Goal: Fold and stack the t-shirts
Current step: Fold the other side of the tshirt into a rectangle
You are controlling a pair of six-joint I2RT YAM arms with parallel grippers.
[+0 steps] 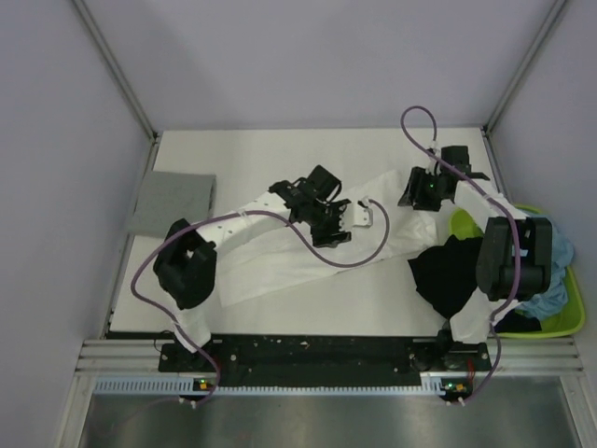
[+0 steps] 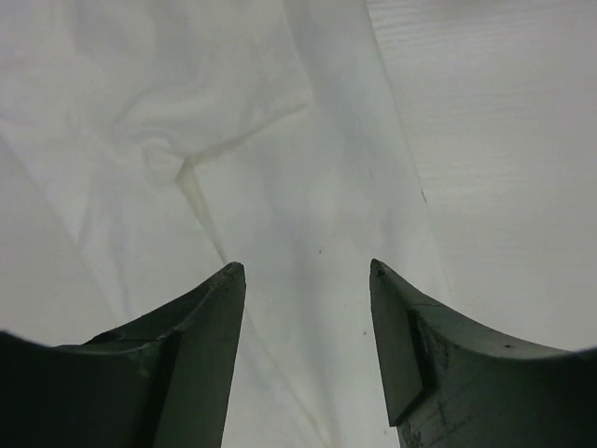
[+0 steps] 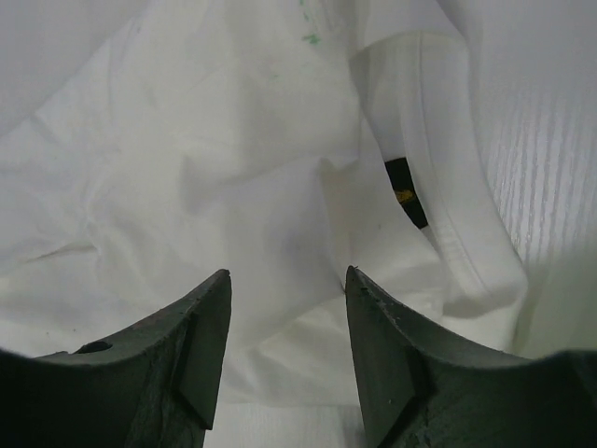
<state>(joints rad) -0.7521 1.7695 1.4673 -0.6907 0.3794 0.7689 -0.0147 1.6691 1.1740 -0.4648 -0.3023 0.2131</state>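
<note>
Your left gripper (image 2: 305, 280) and right gripper (image 3: 287, 280) are hovering over white shirt (image 1: 280, 259), jaws released. Grey shirt (image 1: 173, 201) lying folded far left; black shirt (image 1: 443, 275) lying beside green tray (image 1: 569, 322).

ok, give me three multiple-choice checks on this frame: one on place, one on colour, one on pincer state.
1. Where on the table does the folded grey shirt lie?
A) far left edge
B) centre
C) near right corner

2. What colour is the tray?
A) red
B) lime green
C) white

3. How do the left pincer and right pincer stand?
A) both shut on cloth
B) left open, right shut
C) both open

Answers:
1 A: the top view shows the grey shirt at the far left, apart from the white shirt spread mid-table.
2 B: its rim at the right side is lime green.
3 C: each wrist view shows a clear gap between the fingers, with the white shirt below and nothing gripped.
</note>
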